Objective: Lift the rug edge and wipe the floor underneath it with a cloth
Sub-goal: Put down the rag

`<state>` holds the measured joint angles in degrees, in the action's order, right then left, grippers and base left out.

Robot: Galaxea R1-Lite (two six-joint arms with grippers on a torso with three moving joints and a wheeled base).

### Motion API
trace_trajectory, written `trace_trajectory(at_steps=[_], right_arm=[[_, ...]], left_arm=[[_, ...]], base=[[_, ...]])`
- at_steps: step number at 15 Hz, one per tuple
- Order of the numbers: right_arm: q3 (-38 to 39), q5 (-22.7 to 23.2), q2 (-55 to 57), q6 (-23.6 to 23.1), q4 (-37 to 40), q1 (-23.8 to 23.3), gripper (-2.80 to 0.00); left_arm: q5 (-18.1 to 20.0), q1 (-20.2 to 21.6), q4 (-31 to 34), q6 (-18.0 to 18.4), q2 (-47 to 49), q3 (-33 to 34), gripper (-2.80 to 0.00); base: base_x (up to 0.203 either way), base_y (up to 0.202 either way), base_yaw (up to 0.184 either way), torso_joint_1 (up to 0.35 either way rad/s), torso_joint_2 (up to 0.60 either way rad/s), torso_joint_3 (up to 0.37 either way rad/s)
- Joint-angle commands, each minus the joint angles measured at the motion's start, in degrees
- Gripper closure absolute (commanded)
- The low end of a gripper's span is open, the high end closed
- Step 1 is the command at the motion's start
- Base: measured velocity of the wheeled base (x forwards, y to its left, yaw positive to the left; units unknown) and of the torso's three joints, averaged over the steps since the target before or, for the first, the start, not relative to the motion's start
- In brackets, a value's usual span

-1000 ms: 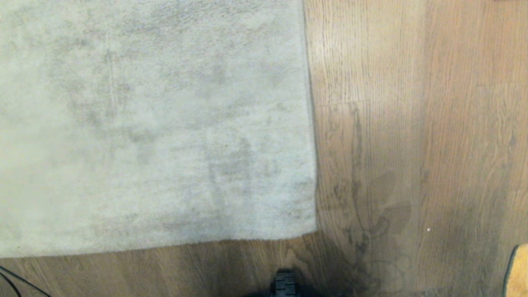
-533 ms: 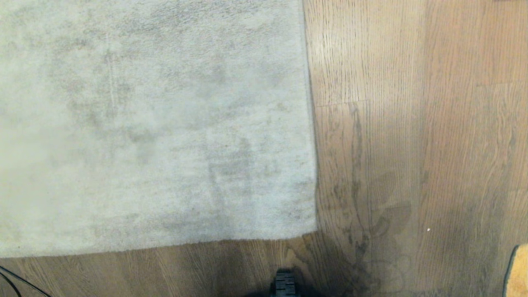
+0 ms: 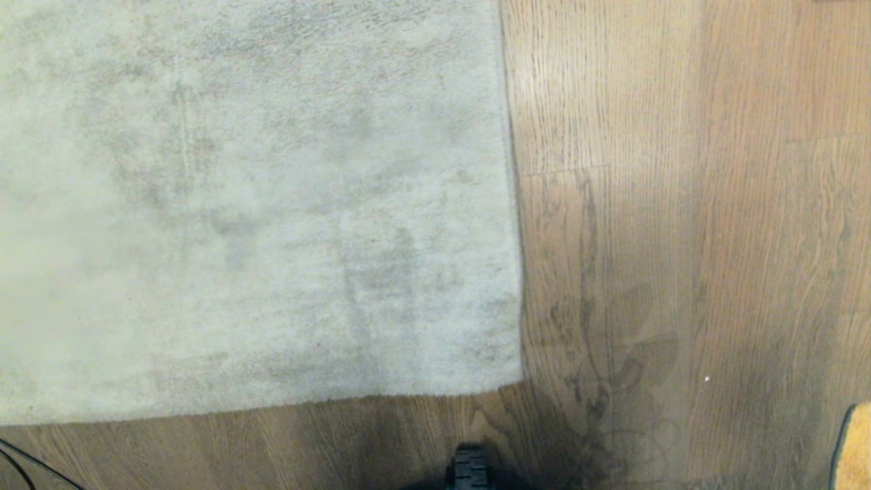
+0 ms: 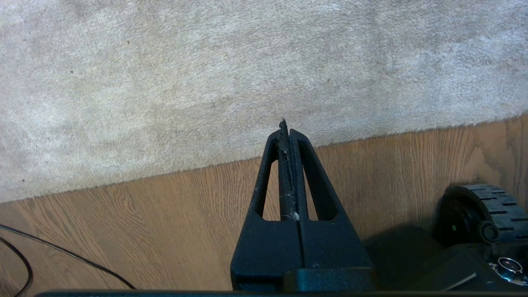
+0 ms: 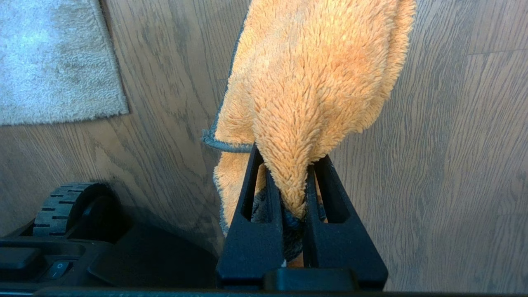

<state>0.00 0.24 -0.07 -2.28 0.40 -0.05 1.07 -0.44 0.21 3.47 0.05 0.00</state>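
Observation:
The pale grey-beige rug lies flat over the left of the head view. Its near rug edge and right rug edge rest on the brown wood-grain floor. My left gripper hangs shut and empty, its tips over the rug edge, with lint on the pads. My right gripper is shut on the fuzzy orange cloth, whose dark grey part sits between the jaws. A sliver of the cloth shows at the head view's lower right corner. Neither arm is in the head view.
The base's black wheel sits at the bottom middle, close to the rug's corner. It also shows as the wheel beside my left gripper. A thin black cable lies on the floor at the near left.

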Motion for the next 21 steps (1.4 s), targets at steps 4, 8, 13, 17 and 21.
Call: trace_trajectory(at_steps=[4,8,13,17,21], right_arm=[[0.0,0.02,0.07,-0.01,-0.05,0.05,0.0],[0.0,0.02,0.07,-0.01,-0.05,0.04,0.0],[0.0,0.02,0.07,-0.01,0.04,-0.04,0.0],[0.0,0.02,0.07,-0.01,0.03,0.05,0.0],[0.0,0.02,0.07,-0.01,0.03,-0.04,0.0]], left_arm=[[-0.02,0.0,-0.03,-0.31,-0.05,0.0,0.0],[0.07,0.0,0.41,-0.57,-0.05,-0.18,0.0],[-0.55,0.0,-0.03,-2.95,-0.05,-0.09,0.0],[-0.55,0.0,-0.03,-2.95,-0.05,-0.09,0.0],[-0.55,0.0,-0.03,-2.95,-0.05,-0.09,0.0]], base=[[0.0,0.0,0.0,0.0,0.0,0.0],[0.0,0.0,0.0,0.0,0.0,0.0],[0.0,0.0,0.0,0.0,0.0,0.0],[0.0,0.0,0.0,0.0,0.0,0.0],[0.0,0.0,0.0,0.0,0.0,0.0]])
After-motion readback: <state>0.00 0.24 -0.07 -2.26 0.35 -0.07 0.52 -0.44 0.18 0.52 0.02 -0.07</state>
